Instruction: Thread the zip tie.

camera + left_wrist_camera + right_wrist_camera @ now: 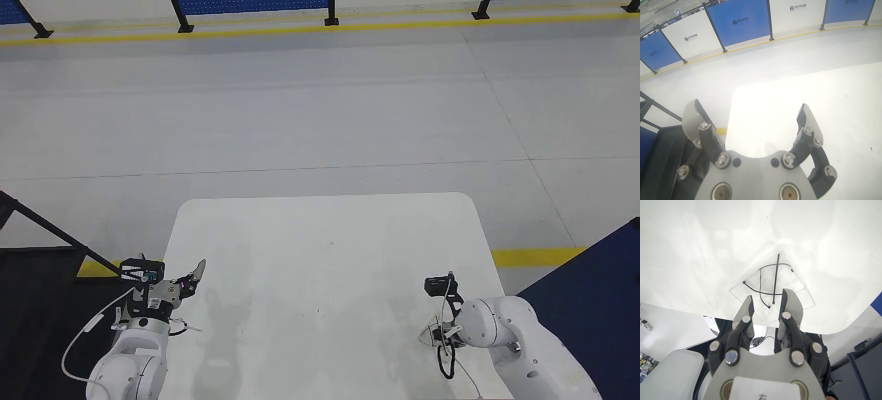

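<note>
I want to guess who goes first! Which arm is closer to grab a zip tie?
The right. The open right gripper points at the black zip ties in the clear tray; the open left gripper sits at the opposite edge of the table.

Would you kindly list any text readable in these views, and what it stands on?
Fence panels: a brand mark, not quoted here; the line beneath is too small to read.
White label: one character, cut off at the edge, unreadable.
Zip ties, table: no print.
</note>
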You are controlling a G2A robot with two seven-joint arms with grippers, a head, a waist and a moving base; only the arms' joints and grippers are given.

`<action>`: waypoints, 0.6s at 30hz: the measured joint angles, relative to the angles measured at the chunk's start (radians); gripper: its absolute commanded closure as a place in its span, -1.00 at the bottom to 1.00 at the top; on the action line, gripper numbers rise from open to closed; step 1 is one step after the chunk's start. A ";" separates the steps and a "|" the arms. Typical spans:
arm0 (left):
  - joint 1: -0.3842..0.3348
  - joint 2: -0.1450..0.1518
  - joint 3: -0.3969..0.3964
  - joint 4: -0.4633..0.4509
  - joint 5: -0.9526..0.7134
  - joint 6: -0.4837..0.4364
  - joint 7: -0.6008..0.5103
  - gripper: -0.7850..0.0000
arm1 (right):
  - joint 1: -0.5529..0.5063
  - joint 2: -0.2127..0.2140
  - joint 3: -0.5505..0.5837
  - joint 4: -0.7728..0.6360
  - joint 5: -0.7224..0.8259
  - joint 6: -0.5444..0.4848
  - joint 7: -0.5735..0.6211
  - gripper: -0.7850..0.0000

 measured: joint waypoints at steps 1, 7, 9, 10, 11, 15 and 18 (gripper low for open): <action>0.000 0.000 0.000 0.000 0.000 0.000 0.000 -1.00 | 0.002 -0.001 -0.004 0.008 0.000 0.001 -0.005 0.22; 0.000 0.000 0.000 0.000 0.000 0.000 0.000 -1.00 | 0.018 -0.008 -0.024 0.053 0.008 0.008 -0.028 0.28; 0.000 0.000 0.000 0.000 0.000 0.000 0.000 -1.00 | 0.024 -0.010 -0.030 0.067 0.010 0.009 -0.033 0.29; 0.000 0.000 0.000 0.000 0.000 0.000 0.000 -1.00 | 0.027 -0.011 -0.032 0.073 0.011 0.010 -0.035 0.30; 0.000 0.000 0.000 0.000 0.000 0.000 0.000 -1.00 | 0.029 -0.012 -0.034 0.078 0.012 0.010 -0.036 0.32; 0.000 0.000 0.000 0.000 0.000 0.000 0.000 -1.00 | 0.040 -0.015 -0.041 0.097 0.016 0.013 -0.042 0.36; 0.000 0.000 0.000 0.000 0.000 0.000 0.000 -1.00 | 0.045 -0.017 -0.046 0.108 0.013 0.014 -0.043 0.36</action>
